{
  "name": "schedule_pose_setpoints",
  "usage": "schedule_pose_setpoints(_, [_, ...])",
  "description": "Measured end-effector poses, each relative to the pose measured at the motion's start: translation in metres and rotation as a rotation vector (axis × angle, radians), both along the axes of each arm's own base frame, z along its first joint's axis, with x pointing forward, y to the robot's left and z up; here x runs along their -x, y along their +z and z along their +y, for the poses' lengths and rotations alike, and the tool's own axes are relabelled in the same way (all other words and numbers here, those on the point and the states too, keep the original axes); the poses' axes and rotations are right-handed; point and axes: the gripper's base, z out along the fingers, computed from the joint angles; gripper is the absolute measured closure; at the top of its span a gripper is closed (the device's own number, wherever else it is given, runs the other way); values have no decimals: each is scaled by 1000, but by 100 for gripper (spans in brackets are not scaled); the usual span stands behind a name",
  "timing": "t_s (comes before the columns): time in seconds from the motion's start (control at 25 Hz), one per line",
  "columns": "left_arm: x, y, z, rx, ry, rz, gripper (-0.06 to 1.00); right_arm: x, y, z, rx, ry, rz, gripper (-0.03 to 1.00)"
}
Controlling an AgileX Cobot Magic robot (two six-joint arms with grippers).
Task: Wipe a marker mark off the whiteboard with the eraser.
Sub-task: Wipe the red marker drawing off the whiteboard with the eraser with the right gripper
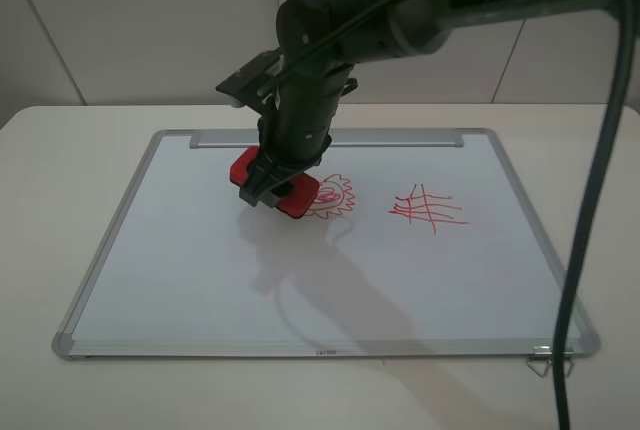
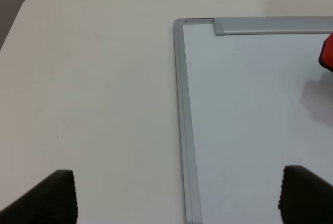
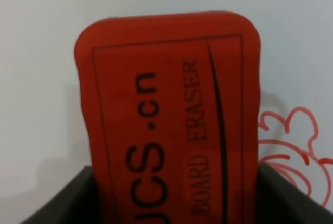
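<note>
Exterior high view: right gripper (image 1: 275, 185) clamped on eraser (image 1: 301, 197), low over whiteboard (image 1: 200, 280), contact unclear. Marker mark (image 1: 336, 197) just beside eraser, on side facing red grid (image 1: 428, 209), perhaps overlapped; eraser lies slantwise. Stroke toward grid looks needed. Left gripper (image 2: 177, 198) spread wide, empty, well off

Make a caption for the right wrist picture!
Right gripper clamps the red eraser over the whiteboard, beside the red marker mark.
</note>
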Motion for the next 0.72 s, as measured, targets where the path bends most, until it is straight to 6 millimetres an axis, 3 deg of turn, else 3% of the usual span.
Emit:
schedule_pose_setpoints(0.4, [0, 0, 0, 0, 0, 0, 17, -19, -6, 10, -17, -355, 38, 47])
schedule_pose_setpoints(0.72, [0, 0, 0, 0, 0, 0, 17, -27, -36, 15, 50, -484, 102, 47])
